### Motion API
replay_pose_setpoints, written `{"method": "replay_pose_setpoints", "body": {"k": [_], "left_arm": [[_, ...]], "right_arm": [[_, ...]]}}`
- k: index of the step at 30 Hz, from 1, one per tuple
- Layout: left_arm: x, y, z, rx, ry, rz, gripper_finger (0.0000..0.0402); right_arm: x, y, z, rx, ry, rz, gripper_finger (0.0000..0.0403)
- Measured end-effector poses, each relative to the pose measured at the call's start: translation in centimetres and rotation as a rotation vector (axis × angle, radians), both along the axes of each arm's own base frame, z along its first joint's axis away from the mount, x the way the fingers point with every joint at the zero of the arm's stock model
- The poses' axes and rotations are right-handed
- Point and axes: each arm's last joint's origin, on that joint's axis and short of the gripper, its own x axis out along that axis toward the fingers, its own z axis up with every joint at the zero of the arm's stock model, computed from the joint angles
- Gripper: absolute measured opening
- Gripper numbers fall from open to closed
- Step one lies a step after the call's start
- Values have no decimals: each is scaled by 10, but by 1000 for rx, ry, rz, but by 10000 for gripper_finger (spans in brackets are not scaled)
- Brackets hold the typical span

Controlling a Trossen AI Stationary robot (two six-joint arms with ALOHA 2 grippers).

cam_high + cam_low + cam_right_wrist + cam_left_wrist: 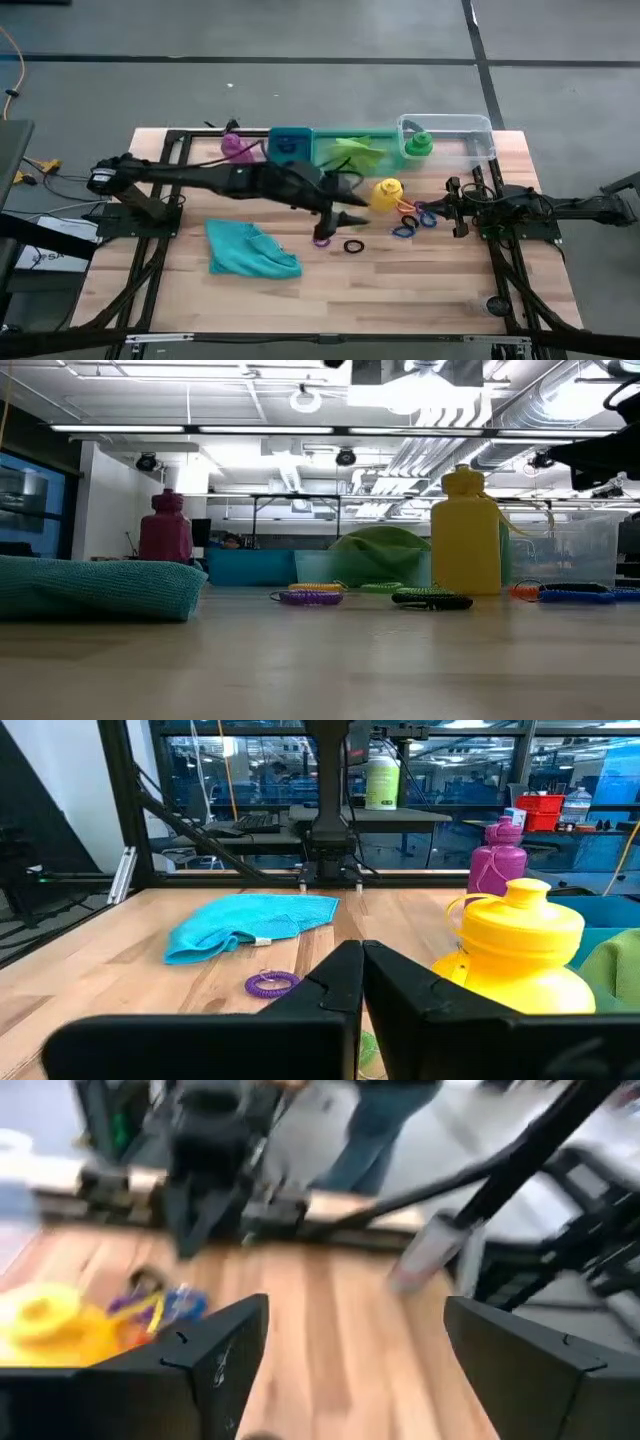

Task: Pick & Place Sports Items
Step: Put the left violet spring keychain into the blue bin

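Dark left hand [340, 222] (fingers apart) outstretched

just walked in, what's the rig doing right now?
Sorting sports items into bins. The left gripper hangs with its jaws open and empty over the purple ring at mid-table. The right gripper waits shut at the right side. The green bottle is in the clear bin; the yellow bottle and teal cloth lie on the table.
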Motion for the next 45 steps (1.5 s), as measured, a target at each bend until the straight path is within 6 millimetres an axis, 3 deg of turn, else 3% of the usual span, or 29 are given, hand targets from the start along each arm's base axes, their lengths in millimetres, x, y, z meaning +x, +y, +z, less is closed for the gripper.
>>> {"method": "replay_pose_setpoints", "body": {"k": [8,17,35,45], "left_arm": [[-13,-6,-24,68,269,61,246],[-23,1,-56,109,601,116,246],[22,7,-141,-23,884,298,246],[37,5,-184,-60,1007,269,246]], "right_arm": [[0,0,0,0,0,0,0],[0,0,0,0,0,0,0],[0,0,0,0,0,0,0],[0,0,0,0,0,0,0]]}}
